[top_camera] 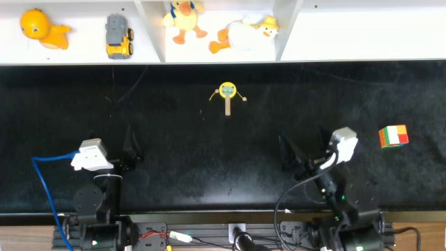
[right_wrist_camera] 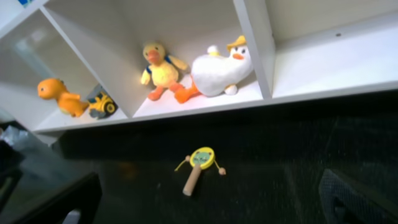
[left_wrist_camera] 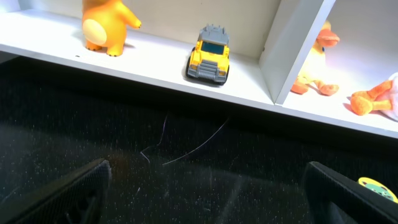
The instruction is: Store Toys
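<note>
Roughly, rattle (top_camera: pixel 227 95) head toward shelf (top_camera: pixel 348 43)

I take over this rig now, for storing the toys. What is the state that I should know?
Left claw: open, holding nothing, above the table.
Right claw: open, holding nothing.
Done: orange toy and truck stand in the left compartment of the shelf; yellow duck and white duck in the middle one.
Left: rattle on the table before the middle compartment; cube on the table's right side.
</note>
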Available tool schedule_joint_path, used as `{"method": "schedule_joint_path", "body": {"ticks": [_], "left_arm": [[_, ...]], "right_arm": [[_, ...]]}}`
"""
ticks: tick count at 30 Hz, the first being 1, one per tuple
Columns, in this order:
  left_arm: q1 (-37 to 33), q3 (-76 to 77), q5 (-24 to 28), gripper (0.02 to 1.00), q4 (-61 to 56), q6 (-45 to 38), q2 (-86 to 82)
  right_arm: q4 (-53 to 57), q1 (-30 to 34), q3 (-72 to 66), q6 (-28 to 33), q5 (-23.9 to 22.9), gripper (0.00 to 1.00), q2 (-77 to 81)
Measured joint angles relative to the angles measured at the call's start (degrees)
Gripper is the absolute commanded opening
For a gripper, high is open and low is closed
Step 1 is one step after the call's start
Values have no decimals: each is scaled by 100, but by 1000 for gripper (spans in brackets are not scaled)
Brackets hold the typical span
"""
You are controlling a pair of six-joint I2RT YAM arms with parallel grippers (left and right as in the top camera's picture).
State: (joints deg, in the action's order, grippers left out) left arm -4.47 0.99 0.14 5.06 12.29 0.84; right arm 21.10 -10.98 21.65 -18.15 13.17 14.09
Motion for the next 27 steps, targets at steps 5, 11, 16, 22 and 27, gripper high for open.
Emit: {"method": "schedule_joint_path", "body": {"ticks": [5, 11, 16, 22, 27], "left_arm": [[0, 0, 0, 998, 2, 0, 0], [0, -2, 0, 998, 2, -2, 0], [0, -2, -2, 998, 2, -2, 0], [0, -2, 0, 998, 2, 0, 0], [0, -2, 0, 998, 2, 0, 0]], "right_arm": [[774, 0, 1412, 243, 146, 996, 1416], [2061, -4, 3235, 702, 195, 996, 3226], [2916, -269, 4511, 1139, 190, 998, 4597], [3143, -1060, 5305, 1397, 136, 998, 5821], [3169, -1755, 5344, 1309, -162, 993, 6516]]}}
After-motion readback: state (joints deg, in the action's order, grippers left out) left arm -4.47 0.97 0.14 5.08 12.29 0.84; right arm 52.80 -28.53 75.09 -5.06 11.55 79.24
